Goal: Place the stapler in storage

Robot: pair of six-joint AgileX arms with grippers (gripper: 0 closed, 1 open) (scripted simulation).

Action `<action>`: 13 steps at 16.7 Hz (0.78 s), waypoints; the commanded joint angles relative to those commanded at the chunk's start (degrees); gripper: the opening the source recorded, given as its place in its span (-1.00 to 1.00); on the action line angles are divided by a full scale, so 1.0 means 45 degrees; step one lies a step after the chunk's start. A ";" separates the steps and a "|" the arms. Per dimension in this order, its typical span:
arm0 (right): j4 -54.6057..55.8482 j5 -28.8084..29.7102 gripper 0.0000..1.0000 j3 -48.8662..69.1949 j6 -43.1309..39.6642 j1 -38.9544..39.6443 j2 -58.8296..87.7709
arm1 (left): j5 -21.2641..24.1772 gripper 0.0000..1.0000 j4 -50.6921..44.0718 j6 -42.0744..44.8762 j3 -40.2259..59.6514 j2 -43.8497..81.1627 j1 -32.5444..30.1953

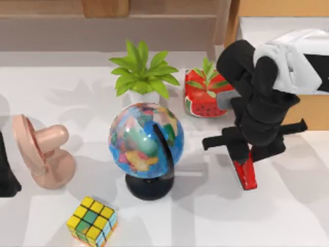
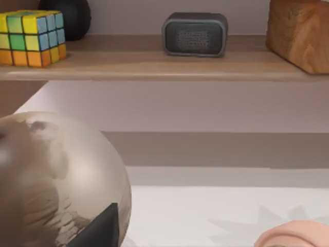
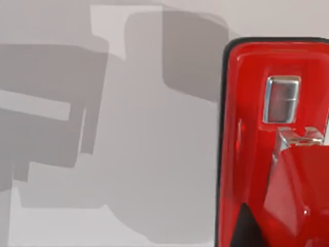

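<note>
The red stapler [image 1: 246, 174] lies lengthwise on the white table at the top view's right, its far end hidden under my right gripper [image 1: 241, 150], which sits directly over it. The right wrist view shows the stapler [image 3: 277, 144] very close, glossy red with a silver metal plate. The storage [image 1: 314, 110], a light wooden box with a white inside, stands at the back right, partly covered by my right arm. My left gripper [image 1: 5, 172] is parked at the table's left edge.
A globe [image 1: 145, 139] on a black base stands mid-table, left of the stapler. Behind it are a green plant [image 1: 141, 72] and a watermelon-patterned pot [image 1: 205, 95]. A pink fan-like object [image 1: 43, 152] and a colour cube [image 1: 91, 220] sit at the left front.
</note>
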 joint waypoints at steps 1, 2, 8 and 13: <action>-0.0080 -0.0063 -1.00 0.0227 -0.0029 -0.0088 -0.0229 | 0.0000 1.00 0.0000 0.0000 0.0000 0.0000 0.0000; -0.0172 -0.0154 -1.00 0.0500 -0.0063 -0.0167 -0.0470 | 0.0000 1.00 0.0000 0.0000 0.0000 0.0000 0.0000; -0.0735 -0.0832 -1.00 0.3080 -0.0307 -0.0479 -0.1377 | 0.0000 1.00 0.0000 0.0000 0.0000 0.0000 0.0000; -0.1337 -0.0728 -1.00 0.5820 -0.0656 -0.1686 -0.0707 | 0.0000 1.00 0.0000 0.0000 0.0000 0.0000 0.0000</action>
